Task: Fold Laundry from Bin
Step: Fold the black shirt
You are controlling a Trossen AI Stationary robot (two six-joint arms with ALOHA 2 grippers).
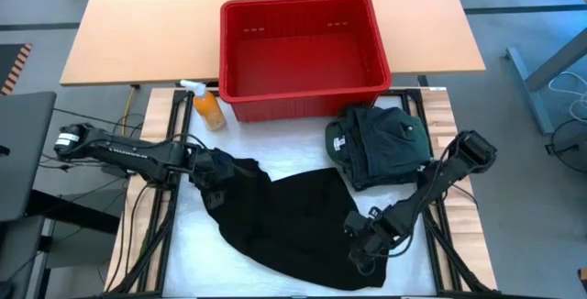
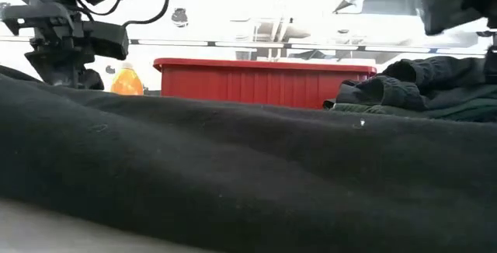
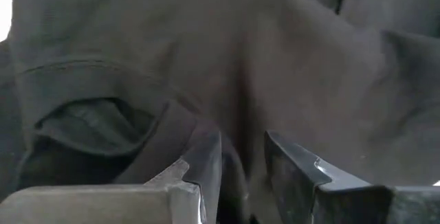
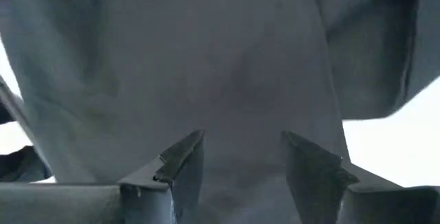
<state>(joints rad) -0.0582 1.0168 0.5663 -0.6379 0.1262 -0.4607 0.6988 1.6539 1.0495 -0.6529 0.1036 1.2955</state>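
A black garment (image 1: 293, 216) lies spread and rumpled on the white table cover, filling the low view's foreground (image 2: 248, 168). My left gripper (image 1: 217, 189) stands open over the garment's left end, its fingers either side of a raised ridge of cloth (image 3: 240, 124). My right gripper (image 1: 365, 244) stands open over the garment's right near part (image 4: 234, 80), pointing down. A folded dark green pile (image 1: 381, 143) with a small pale label (image 1: 337, 143) rests on the cover to the right. The red bin (image 1: 298, 5) stands behind, nothing showing inside. My left gripper points steeply down at the black garment with its fingers (image 3: 203, 159) apart around a ridge of cloth; I cannot tell whether they touch it. My right gripper hangs close over the cloth with its fingers (image 4: 182, 159) apart; whether they touch it I cannot tell.
An orange spray bottle (image 1: 206, 106) stands by the bin's near left corner. The bin's near wall (image 2: 264, 82) and the green pile (image 2: 419, 90) close off the far side. Bare white cover shows along the near left edge (image 1: 197, 262).
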